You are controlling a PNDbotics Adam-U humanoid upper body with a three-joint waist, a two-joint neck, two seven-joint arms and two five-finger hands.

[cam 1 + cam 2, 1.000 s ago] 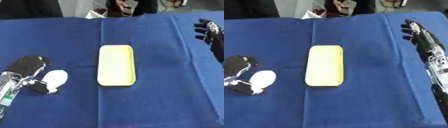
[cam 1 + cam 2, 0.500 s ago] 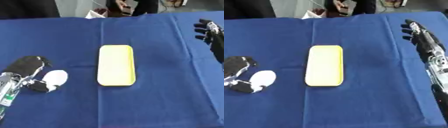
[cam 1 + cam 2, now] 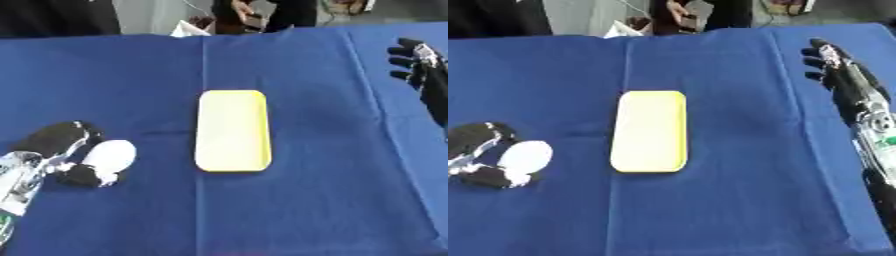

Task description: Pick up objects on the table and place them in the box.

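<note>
Left hand [image 3: 66, 155]: open at white object [image 3: 109, 155], not yet gripping it. Yellow box [image 3: 232, 130] unlabelled, beyond fingertips. Right hand [image 3: 833, 62]: fingers spread, straight.

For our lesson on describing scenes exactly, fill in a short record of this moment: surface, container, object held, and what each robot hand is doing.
surface: table under a blue cloth
container: shallow yellow box, mid-table, nothing visible inside
object held: none yet; white rounded object rests at the table's left side
left robot hand: open around the white rounded object, starting to close
right robot hand: idle at the far right, fingers straight, holding nothing
task state: the object is not yet in the box
</note>
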